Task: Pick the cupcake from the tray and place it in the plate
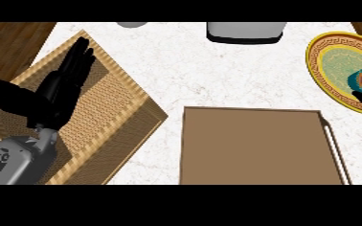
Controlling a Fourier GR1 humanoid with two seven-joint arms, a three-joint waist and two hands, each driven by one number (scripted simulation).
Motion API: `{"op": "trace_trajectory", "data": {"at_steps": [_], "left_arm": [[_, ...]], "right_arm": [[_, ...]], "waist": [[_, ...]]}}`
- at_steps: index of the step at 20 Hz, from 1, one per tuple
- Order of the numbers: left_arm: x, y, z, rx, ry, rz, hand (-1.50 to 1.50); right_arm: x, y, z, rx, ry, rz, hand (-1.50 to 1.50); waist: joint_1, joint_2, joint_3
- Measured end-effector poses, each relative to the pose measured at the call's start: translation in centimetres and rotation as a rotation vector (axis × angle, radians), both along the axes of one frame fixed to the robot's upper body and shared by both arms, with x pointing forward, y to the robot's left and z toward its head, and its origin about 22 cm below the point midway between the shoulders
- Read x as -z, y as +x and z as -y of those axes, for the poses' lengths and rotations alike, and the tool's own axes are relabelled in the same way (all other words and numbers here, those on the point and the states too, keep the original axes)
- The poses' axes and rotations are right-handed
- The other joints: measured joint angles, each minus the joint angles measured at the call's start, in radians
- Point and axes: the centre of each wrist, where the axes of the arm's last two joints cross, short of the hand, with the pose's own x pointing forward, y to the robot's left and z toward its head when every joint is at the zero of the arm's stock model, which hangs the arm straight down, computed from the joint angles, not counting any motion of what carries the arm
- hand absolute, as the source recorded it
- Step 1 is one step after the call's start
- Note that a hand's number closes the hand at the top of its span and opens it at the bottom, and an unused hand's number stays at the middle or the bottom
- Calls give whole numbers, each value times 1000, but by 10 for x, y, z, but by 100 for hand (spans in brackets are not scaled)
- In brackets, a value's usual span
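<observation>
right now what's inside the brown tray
Nothing shows inside the brown tray: only its bare floor. No cupcake is visible there. Its near end is cut off by the view's lower edge, so that part cannot be checked.

Tray (262, 146): on the tabletop (198, 67), at the near edge. Wicker basket (127, 119): left of the tray, close beside it. Plate (332, 64): behind and right of the tray, at the right edge. Two vessels (246, 31) (131, 24): behind the tray, at the far edge.
</observation>
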Motion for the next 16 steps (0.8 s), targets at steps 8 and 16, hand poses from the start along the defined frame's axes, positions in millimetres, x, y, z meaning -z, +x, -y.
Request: {"op": "trace_trajectory", "data": {"at_steps": [8, 16], "left_arm": [[2, 3, 1, -1, -1, -13, 0], [6, 2, -3, -21, -1, -34, 0]], "right_arm": [[2, 3, 15, -129, 73, 64, -150], [-21, 14, 22, -298, 356, 282, -150]], "waist": [[2, -3, 1], [-20, -16, -1]]}}
